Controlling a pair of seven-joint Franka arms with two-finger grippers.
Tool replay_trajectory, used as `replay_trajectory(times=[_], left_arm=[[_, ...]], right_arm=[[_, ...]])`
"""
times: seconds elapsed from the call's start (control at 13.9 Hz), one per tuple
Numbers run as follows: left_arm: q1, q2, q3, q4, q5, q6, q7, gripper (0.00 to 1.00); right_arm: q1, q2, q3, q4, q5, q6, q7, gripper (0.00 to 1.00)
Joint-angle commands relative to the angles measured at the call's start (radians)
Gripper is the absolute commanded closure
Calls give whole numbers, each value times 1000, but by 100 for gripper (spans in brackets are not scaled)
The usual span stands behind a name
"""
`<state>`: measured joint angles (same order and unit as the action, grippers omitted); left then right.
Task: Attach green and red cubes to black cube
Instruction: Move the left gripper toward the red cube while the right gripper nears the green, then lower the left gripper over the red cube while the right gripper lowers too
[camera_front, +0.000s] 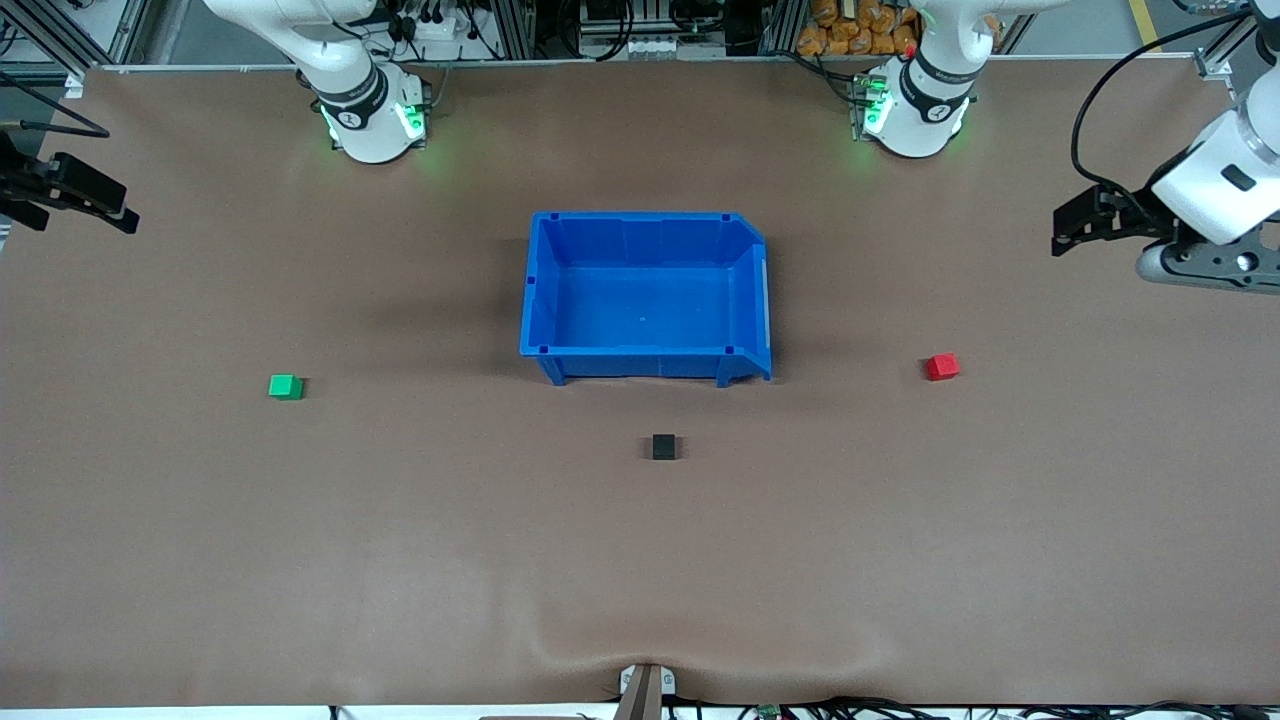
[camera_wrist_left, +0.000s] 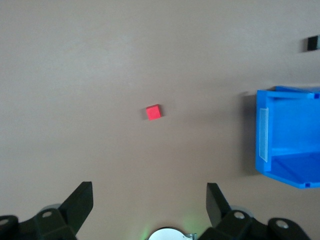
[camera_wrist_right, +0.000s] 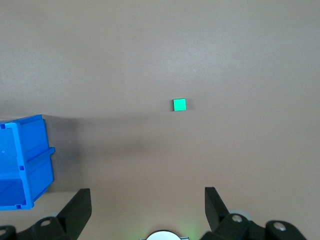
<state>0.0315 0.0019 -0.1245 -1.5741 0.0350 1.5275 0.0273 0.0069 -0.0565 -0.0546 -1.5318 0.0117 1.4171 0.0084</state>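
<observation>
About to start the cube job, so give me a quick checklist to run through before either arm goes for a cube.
1. Left gripper open and empty, up over its end of the table: ok.
2. Right gripper open and empty, up over its end of the table: ok.
3. Red cube lies alone on the table toward the left arm's end, nothing touching it: ok.
4. Green cube lies alone toward the right arm's end: ok.
5. Black cube sits apart from the blue bin, nearer the front camera: ok.
6. Any cube attached to the black one: not ok, all three lie apart.
</observation>
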Motion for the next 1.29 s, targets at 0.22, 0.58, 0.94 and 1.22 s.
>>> replay_trajectory(times=[0.22,0.58,0.94,1.22], left_arm=[[36,27,-4,-36,-29,-21,-20,0],[34,26,-9,-142,-29,69,-24,0],[35,17,-10,-305,-29,255,-35,0],[36,23,-10,-421,-29,419,-38,0]], right_arm=[[-10,13,4,-1,7,8,7,0],[-8,69,4,16,7,40,-2,0],[-10,132,4,52,10,65,-1,0],[-16,181,4,50,8,117,1,0]])
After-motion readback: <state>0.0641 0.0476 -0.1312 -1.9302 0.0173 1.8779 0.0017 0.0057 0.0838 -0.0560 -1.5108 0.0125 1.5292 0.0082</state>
